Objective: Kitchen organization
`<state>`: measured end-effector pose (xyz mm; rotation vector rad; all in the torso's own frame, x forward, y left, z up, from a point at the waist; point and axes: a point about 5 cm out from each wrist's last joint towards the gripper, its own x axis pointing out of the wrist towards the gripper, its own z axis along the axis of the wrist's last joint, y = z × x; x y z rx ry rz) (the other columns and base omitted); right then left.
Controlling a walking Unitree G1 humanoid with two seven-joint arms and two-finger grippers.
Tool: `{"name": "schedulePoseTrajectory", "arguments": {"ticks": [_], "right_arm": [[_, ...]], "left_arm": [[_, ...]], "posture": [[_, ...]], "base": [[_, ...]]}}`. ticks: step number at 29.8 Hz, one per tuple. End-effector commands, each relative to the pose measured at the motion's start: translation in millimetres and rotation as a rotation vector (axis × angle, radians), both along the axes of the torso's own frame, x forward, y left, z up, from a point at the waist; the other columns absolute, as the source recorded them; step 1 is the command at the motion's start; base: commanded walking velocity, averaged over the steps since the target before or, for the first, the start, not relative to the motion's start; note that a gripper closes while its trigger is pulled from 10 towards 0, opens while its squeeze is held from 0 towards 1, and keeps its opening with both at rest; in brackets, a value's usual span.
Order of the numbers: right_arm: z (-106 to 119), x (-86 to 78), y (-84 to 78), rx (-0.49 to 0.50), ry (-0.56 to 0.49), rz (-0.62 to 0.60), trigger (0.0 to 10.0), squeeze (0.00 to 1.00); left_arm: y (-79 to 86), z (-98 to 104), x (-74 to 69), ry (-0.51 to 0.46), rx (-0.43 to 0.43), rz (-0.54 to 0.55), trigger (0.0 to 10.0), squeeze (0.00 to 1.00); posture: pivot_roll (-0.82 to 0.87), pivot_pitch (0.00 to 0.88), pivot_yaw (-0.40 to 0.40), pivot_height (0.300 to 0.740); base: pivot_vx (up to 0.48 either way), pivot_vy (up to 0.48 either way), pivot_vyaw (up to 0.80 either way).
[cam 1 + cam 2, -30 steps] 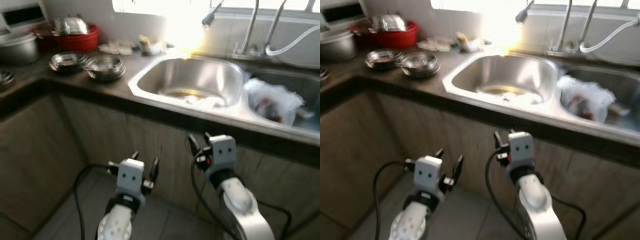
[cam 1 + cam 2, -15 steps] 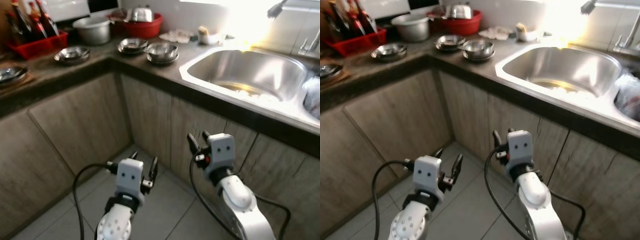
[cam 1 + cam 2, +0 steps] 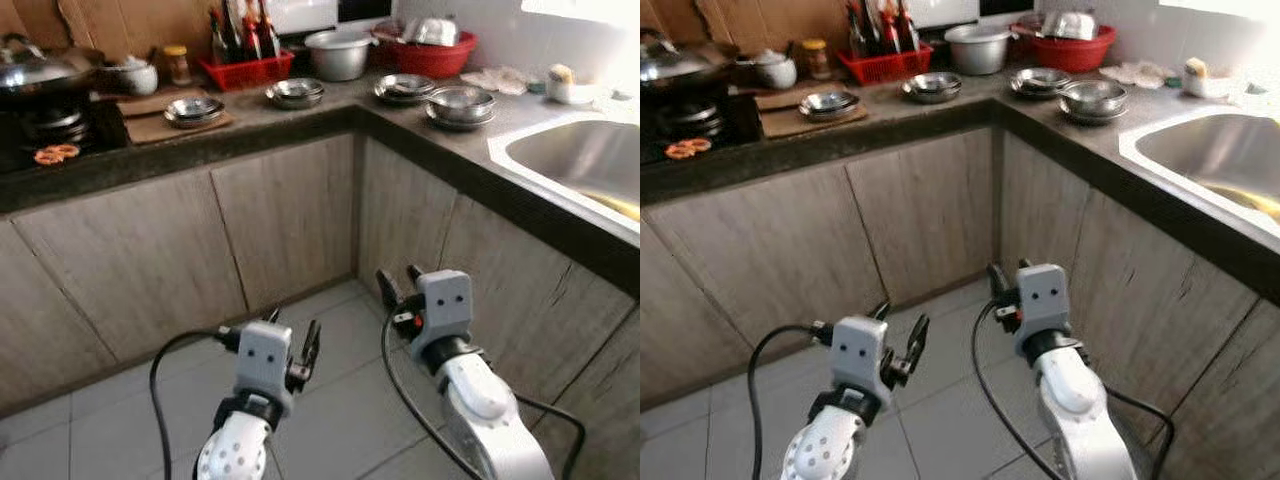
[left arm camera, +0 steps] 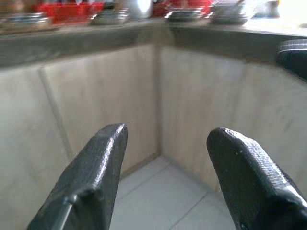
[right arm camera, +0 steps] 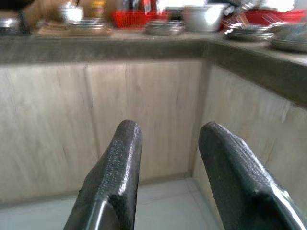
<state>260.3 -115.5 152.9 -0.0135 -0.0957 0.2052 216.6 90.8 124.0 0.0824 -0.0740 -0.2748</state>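
Both the left gripper (image 3: 289,339) and right gripper (image 3: 398,286) hang empty with fingers apart below the table (image 3: 300,125), so this looks like the approach step: next, close in on the steel bowls (image 3: 460,103) near the table's inner corner.

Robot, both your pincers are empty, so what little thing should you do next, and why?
Probably step closer to the counter. The left pincer and right pincer hang open and low before the cabinet doors, while the steel bowls sit up on the counter, likely out of reach.
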Motion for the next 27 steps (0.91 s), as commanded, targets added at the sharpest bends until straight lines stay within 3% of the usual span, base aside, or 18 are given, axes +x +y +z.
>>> {"name": "schedulePoseTrajectory", "arguments": {"ticks": [1,12,27], "right_arm": [[0.9,-0.3,2.7,0.003,0.000,0.008,10.0,0.00],[1.3,2.0,2.1,0.009,0.001,0.003,10.0,0.00],[0.4,2.8,1.6,0.013,0.004,0.004,10.0,0.00]], "left_arm": [[0.9,-0.2,-0.3,0.006,0.001,0.005,10.0,0.00],[0.6,-0.9,-0.2,0.009,0.001,0.003,10.0,0.00],[-0.1,-2.0,0.2,0.011,0.000,-0.004,10.0,0.00]], "posture": [[0.05,0.053,-0.024,0.740],[0.05,0.047,-0.026,0.740],[0.04,0.038,-0.018,0.740]], "base": [[0.000,0.000,0.80],[0.181,0.000,0.79],[0.222,0.000,0.00]]}}
